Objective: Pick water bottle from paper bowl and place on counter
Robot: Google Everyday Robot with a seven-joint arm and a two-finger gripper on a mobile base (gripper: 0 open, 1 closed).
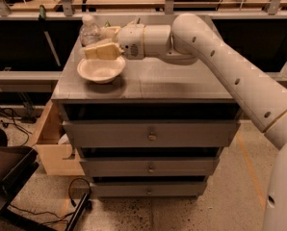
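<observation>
The water bottle (89,31), clear with a white cap, stands upright at the back left of the counter (172,83), just behind the paper bowl (101,69). Its base is hidden by the near finger. The bowl is off-white and holds nothing that I can see. My gripper (95,41) reaches in from the right, just above the bowl's far rim. Its two cream fingers are spread apart, with the near finger (101,51) in front of the bottle's lower part and the far finger (110,32) at its right side. The fingers do not visibly squeeze the bottle.
The grey cabinet has three drawers with round knobs (152,137). A wooden box (49,146) stands on the floor at its left. A dark chair (8,170) and cables sit at the lower left. A shelf rail (32,76) runs behind the counter.
</observation>
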